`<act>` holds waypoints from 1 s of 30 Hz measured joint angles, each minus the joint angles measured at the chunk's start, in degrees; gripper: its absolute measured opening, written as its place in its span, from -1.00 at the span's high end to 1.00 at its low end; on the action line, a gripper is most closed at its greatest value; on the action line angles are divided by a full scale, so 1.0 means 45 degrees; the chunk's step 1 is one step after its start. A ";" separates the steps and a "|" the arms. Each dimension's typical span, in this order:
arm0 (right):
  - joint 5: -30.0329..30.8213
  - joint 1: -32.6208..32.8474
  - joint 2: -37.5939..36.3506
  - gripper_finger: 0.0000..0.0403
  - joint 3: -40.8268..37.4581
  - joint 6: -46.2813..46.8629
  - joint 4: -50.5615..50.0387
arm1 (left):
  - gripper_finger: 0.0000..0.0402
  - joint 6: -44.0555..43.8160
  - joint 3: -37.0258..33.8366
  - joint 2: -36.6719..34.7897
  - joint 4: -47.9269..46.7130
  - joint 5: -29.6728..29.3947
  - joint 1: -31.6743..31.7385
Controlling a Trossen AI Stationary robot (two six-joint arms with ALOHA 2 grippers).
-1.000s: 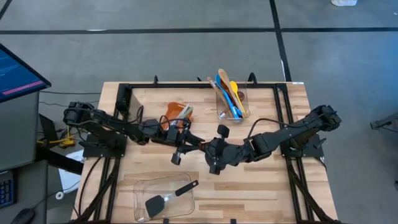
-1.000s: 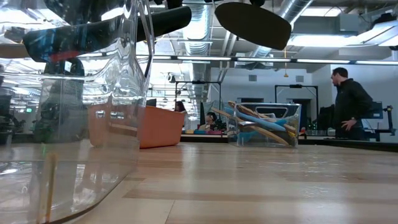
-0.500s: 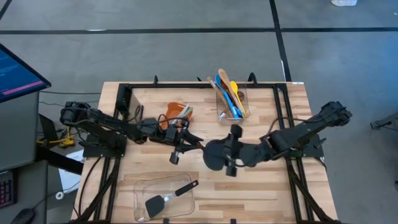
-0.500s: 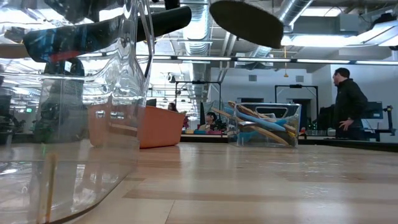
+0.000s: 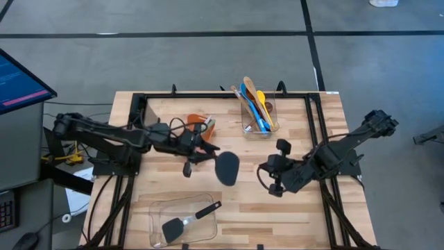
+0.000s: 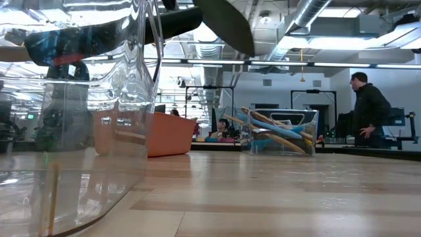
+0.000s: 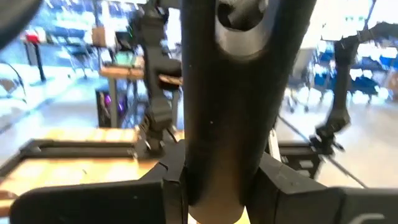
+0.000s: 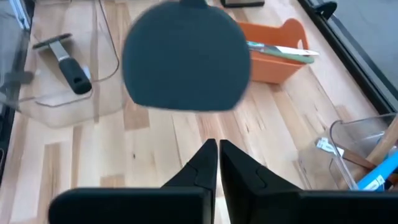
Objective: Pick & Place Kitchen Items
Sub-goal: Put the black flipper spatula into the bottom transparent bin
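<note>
- Left gripper (image 5: 196, 152) over table centre, clamped on handle of a black round-headed spatula (image 5: 227, 167); head sticks out toward the right arm, held off the table.
- Left wrist view: dark handle (image 7: 233, 106) runs up between the two fingers (image 7: 99, 200), gripped tight.
- Right gripper (image 5: 272, 177) on right side of the wooden table (image 5: 305, 215), fingers pressed together, holding nothing; apart from spatula head.
- Right wrist view: fingertips (image 8: 217, 163) meet, spatula head (image 8: 186, 63) floats just ahead.
- Clear tray (image 5: 182, 220) at front edge w/ second black spatula (image 5: 186, 221) inside.
- Clear container (image 5: 259, 114) at back holds wooden, blue & yellow spoons (image 5: 258, 104).
- Orange bin (image 5: 198, 123) at back, near left gripper; slim tool (image 8: 283, 50) lies in it.
- Low view: person (image 6: 368, 108) stands in room behind.
</note>
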 joint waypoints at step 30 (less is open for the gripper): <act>0.0325 -0.2305 -0.2762 1.00 -0.9263 -0.0350 1.0116 | 0.60 -0.7606 0.6372 -0.0027 -1.4421 -0.0390 -0.2510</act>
